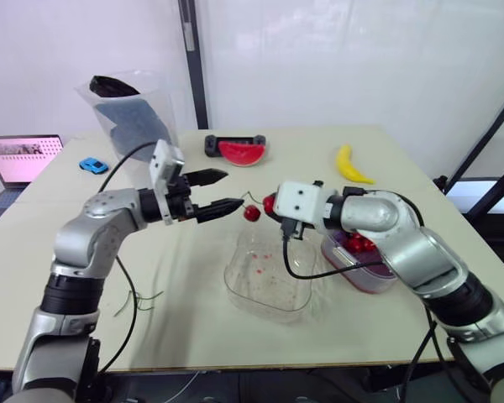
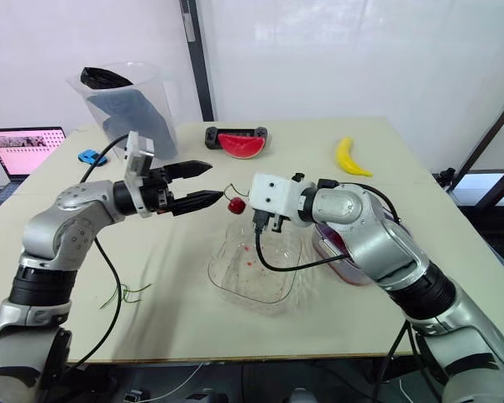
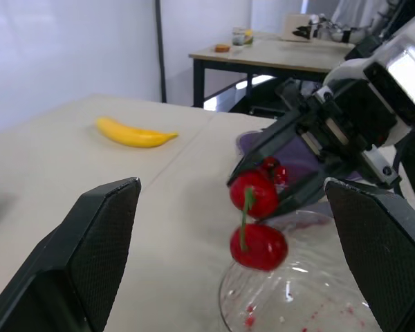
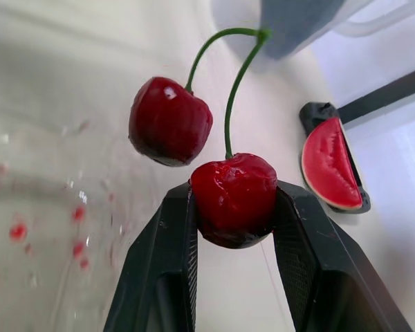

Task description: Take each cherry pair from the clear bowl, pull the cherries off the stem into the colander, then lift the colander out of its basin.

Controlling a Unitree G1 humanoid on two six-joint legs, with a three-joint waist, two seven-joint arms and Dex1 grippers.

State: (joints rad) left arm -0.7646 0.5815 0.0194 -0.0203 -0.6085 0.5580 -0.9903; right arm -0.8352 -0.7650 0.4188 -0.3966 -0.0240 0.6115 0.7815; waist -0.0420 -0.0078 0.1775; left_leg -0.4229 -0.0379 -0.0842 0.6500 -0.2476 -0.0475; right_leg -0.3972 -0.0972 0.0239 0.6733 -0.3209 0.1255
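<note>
Starting big: pale tabletop (image 1: pixel 193 336) carrying everything. Dead centre, clear bowl (image 1: pixel 273 294), looks emptied out, just red juice specks (image 1: pixel 260 270) on the bottom, so probably down to the last pair. At the bowl's 3 o'clock, just beside it, pinkish basin (image 1: pixel 376 283) with the colander (image 1: pixel 340 254) sitting inside, not lifted yet, and holding a small heap of loose cherries (image 1: pixel 359 243). Up in the air over the bowl's 12 o'clock rim, right gripper (image 4: pixel 234 200) clamped on one cherry of the cherry pair (image 3: pixel 252 197), with the other cherry (image 4: pixel 169 121) dangling free off the shared stem (image 4: pixel 227 104). At 9 o'clock from that, left gripper (image 1: pixel 233 190), spread wide, just beside the free one but not touching. Guessing mostly done with the destemming. Left to do: grab the loose one, pull both off the stem, drop them over at 3 o'clock into the colander rather than back into the bowl, then hoist the colander out.
</note>
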